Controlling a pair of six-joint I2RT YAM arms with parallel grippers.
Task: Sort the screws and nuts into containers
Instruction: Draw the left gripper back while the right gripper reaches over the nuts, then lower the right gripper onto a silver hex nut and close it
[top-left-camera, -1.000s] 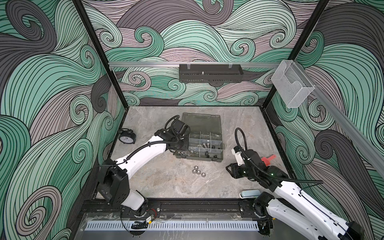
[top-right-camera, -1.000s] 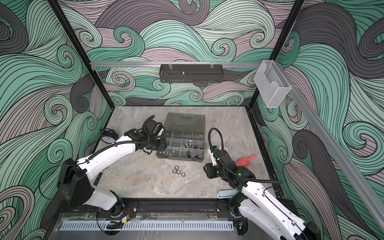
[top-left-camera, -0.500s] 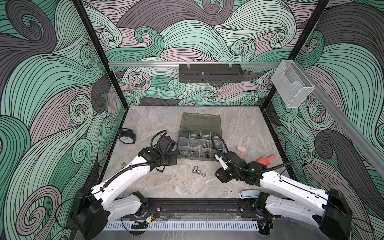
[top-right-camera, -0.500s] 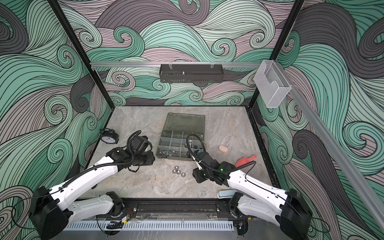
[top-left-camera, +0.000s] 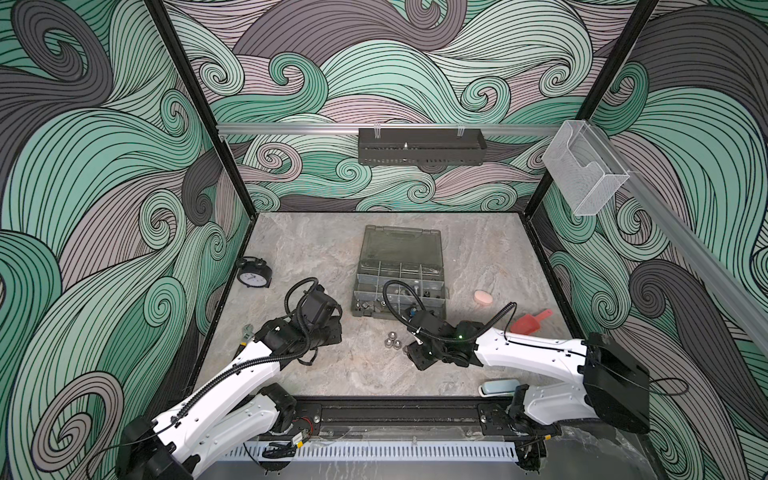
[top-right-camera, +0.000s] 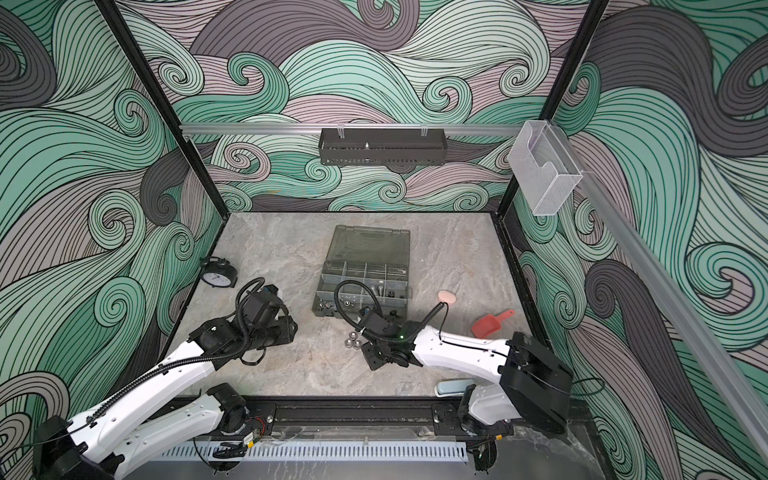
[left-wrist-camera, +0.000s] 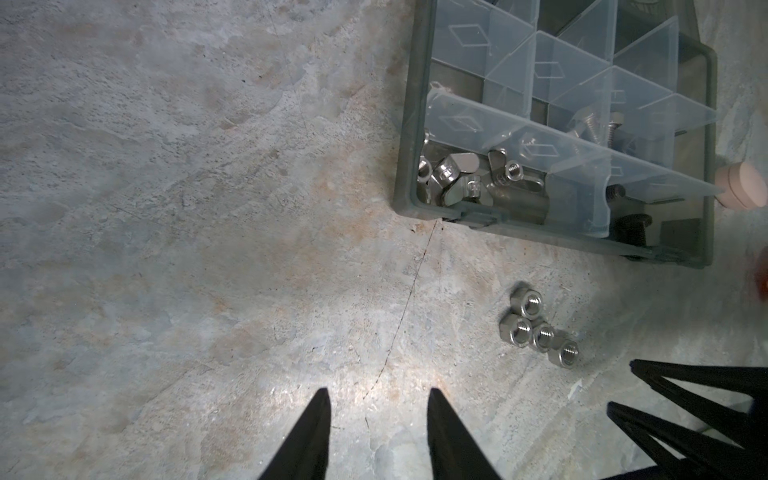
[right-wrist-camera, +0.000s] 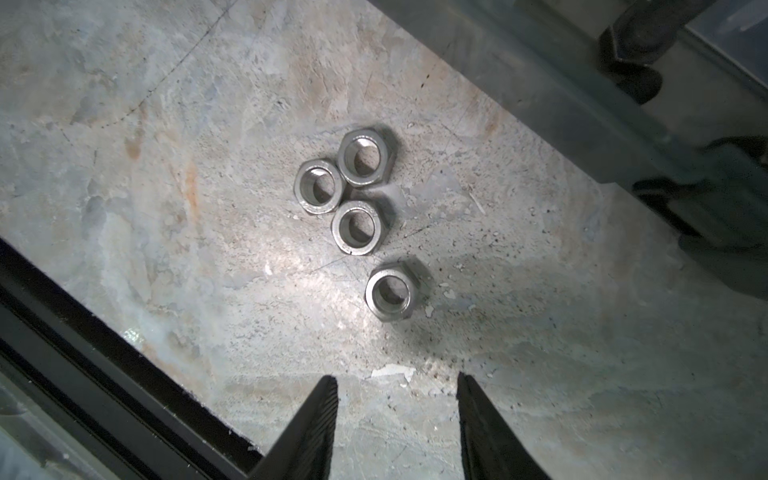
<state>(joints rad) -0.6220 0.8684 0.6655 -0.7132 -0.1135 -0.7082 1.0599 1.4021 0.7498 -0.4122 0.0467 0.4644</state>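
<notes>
Silver hexagonal nuts (right-wrist-camera: 345, 208) now face the right claw (right-wrist-camera: 395, 376), swung in, tips apart. Left claw (left-wrist-camera: 377, 390), also apart, has retreated; pickup looks next.

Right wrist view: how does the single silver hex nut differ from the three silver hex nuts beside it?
The single silver hex nut lies apart; the three silver hex nuts sit bunched, edges meeting. The single nut is nearest the open right gripper; the three lie farther off. All four lie flat, holes up, on the grey stone tabletop.
</notes>
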